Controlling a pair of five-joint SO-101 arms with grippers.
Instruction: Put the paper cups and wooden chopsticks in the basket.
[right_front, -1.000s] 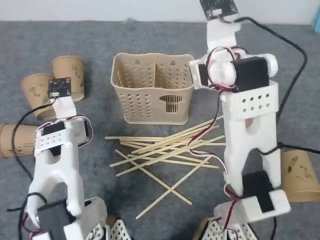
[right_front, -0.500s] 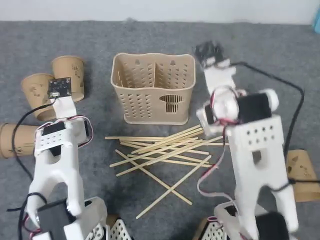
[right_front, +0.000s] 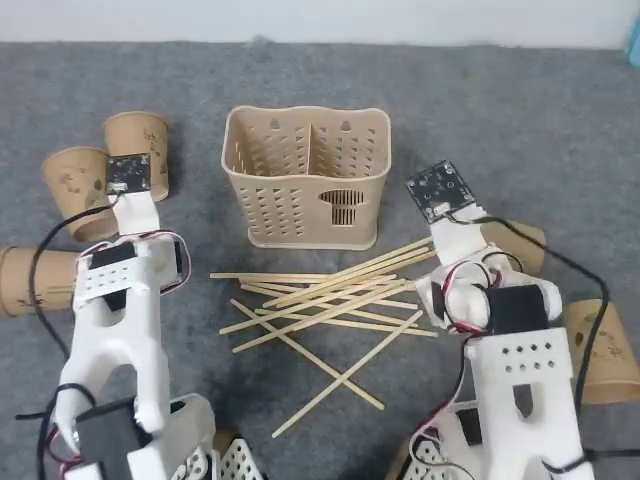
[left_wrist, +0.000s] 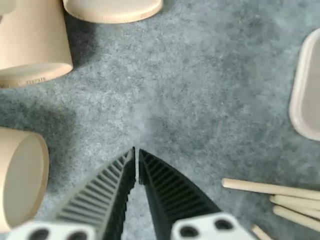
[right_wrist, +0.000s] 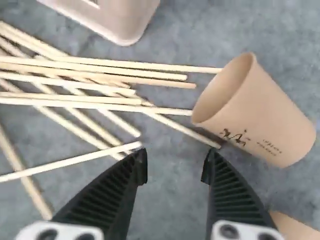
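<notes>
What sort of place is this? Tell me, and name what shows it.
Likely a robot practice bench: two white arms stand on a grey mat, with paper cups, loose chopsticks and a slotted basket laid out before them.

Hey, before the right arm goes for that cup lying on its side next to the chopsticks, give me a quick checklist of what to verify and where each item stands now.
1. Right gripper open and empty: ok.
2. Cup inside the gripper's opening: not ok, it lies on its side beyond the tips.
3. Cup free of the chopsticks: not ok, stick ends reach its rim.
4. Basket upright, both compartments empty: ok.
5. Left gripper shut, holding nothing, over on the other side of the table: ok.
</notes>
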